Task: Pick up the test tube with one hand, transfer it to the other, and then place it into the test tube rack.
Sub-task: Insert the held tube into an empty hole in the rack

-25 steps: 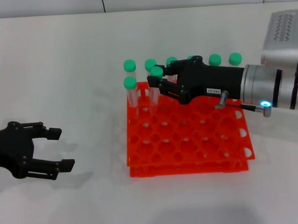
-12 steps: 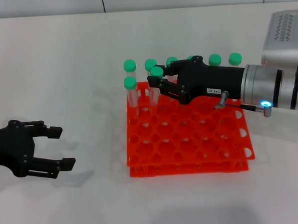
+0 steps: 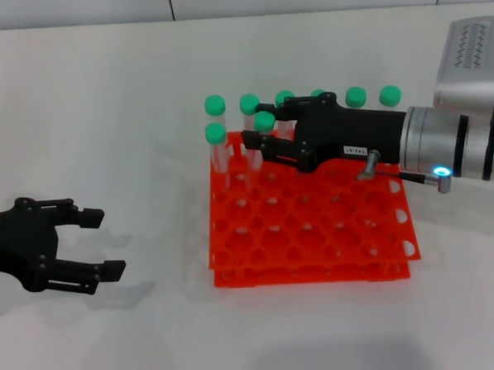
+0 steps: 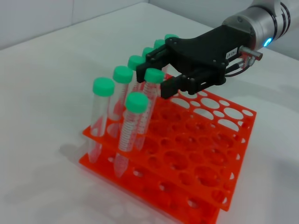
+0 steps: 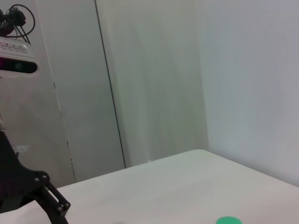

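Note:
My right gripper (image 3: 258,128), black with a white label and a blue-lit wrist, reaches over the back left of the orange-red test tube rack (image 3: 308,248). It is opening around a green-capped test tube (image 3: 264,120), which stands nearly upright with its lower end in a second-row hole. The left wrist view shows the tube (image 4: 148,100) between the right gripper's fingers (image 4: 170,87), and the rack (image 4: 187,186). My left gripper (image 3: 97,243) is open and empty, low over the table, well left of the rack.
Several other green-capped tubes stand in the rack's back row (image 3: 356,97), and one more stands at the left end of the second row (image 3: 215,134). The white table (image 3: 144,116) runs all round the rack. A wall rises behind.
The cap of the tube between the right gripper's fingers has shifted slightly right and down. The rack has shifted a little away from me. The left gripper has stayed put.

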Robot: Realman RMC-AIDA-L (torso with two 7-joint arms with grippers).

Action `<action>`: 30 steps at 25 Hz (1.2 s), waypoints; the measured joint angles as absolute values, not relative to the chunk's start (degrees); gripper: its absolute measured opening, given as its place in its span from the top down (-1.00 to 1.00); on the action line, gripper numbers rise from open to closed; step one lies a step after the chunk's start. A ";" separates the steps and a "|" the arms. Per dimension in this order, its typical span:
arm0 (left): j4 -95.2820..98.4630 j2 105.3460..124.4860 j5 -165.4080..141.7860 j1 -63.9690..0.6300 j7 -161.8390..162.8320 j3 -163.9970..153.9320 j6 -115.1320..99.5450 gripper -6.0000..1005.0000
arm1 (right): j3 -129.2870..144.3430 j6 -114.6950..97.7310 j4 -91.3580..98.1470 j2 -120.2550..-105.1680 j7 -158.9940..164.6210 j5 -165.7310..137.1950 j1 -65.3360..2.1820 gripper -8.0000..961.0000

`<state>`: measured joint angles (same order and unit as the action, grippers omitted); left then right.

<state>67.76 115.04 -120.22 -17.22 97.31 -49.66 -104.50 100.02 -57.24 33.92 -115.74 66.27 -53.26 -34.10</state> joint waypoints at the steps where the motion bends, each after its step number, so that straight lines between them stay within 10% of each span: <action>1: 67.76 115.04 -120.22 -17.24 97.31 -49.66 -104.50 -0.77 | 100.02 -57.29 33.92 -115.73 66.26 -53.26 -34.12 0.39; 7: 67.74 115.04 -120.24 -17.23 97.25 -49.66 -104.50 -0.77 | 100.02 -57.68 34.19 -115.72 66.26 -53.27 -33.85 -0.01; 30: 67.67 115.04 -119.65 -17.23 96.85 -49.66 -104.85 -0.77 | 99.97 -58.31 34.51 -115.62 66.73 -53.27 -34.02 -0.11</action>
<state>67.67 115.04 -119.65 -17.23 96.85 -49.66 -104.85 99.97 -58.31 34.51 -115.62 66.73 -53.28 -34.02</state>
